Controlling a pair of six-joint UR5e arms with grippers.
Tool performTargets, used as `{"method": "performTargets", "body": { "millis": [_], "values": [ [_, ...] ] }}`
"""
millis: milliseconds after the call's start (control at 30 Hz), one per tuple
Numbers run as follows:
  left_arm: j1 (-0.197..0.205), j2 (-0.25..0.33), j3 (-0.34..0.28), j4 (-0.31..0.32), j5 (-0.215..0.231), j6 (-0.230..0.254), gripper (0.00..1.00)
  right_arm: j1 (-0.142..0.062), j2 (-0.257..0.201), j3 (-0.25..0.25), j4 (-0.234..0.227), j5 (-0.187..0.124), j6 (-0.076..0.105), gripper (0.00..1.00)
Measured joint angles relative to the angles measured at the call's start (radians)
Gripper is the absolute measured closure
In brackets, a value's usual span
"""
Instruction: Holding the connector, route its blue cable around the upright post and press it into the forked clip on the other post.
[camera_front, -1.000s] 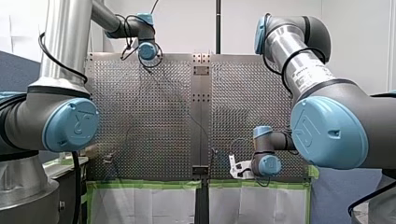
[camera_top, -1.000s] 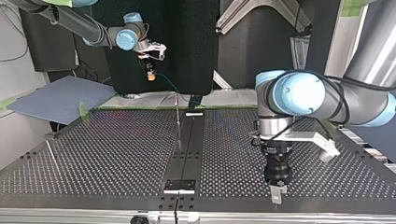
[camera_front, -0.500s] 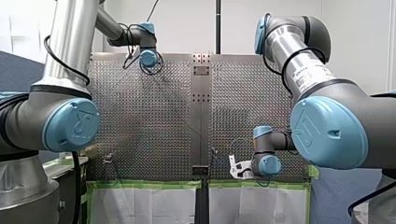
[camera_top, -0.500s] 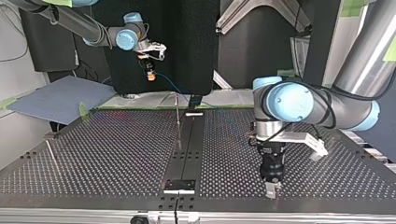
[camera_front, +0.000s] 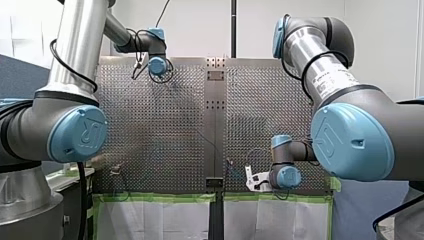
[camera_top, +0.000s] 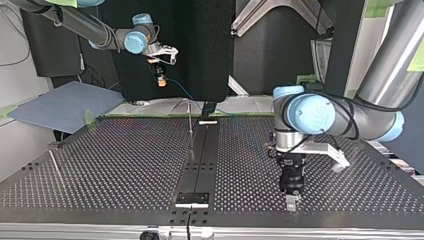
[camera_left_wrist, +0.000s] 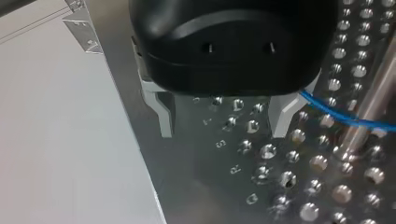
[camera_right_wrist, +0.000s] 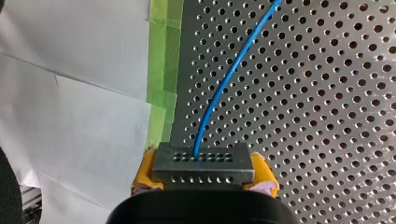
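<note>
While my right gripper (camera_right_wrist: 203, 173) pinches the connector (camera_right_wrist: 201, 161) between yellow pads (camera_right_wrist: 143, 175), raised up and left of the upright post (camera_top: 190, 127) in the top view, the blue cable (camera_right_wrist: 216, 88) slopes down toward that post. My left gripper (camera_left_wrist: 222, 133), farther from the post, points straight down, fingers spread, empty.

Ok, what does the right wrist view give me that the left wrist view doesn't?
Only the right wrist view: the connector held by my right gripper between yellow pads, the blue cable leaving it, and green tape edging the perforated table. Only the left wrist view: my left gripper, open and empty, with a metal post beside it. Both: the blue cable and the perforated table.
</note>
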Motion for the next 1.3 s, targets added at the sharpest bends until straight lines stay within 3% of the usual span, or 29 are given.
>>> {"method": "performTargets", "body": {
  "millis": [400, 867, 1100, 1300],
  "values": [
    [-0.019, 0.000, -0.001, -0.098, -0.057, -0.097, 0.00, 0.000, 0.000, 0.000, 0.000, 0.000, 0.000, 1.00],
    [-0.037, -0.009, -0.001, -0.188, -0.007, -0.208, 0.00, 0.000, 0.000, 0.000, -0.002, 0.000, 0.000, 1.00],
    [-0.052, -0.061, -0.001, -0.191, -0.008, -0.213, 0.00, 0.000, 0.000, 0.000, -0.001, -0.001, 0.000, 1.00],
    [-0.058, -0.085, -0.001, -0.192, -0.037, -0.205, 0.00, 0.000, 0.000, 0.000, -0.001, -0.001, 0.000, 1.00]
  ]
}}
